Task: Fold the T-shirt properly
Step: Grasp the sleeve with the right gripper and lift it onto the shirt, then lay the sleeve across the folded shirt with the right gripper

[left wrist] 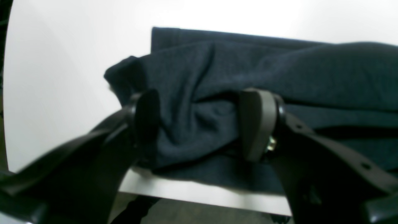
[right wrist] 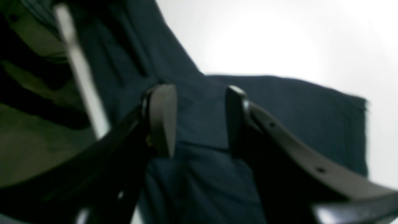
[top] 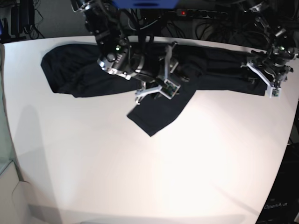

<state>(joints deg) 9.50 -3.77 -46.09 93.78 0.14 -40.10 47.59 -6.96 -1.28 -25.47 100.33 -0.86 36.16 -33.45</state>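
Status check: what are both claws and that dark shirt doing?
Left gripper open, astride bunched T-shirt. Right gripper open over it. Nothing blocking.

Right wrist view blurred throughout. T-shirt (top: 154,112) far edge partly hidden behind arms in base view. Cloth between left gripper (left wrist: 199,124) pads, grip unclear.
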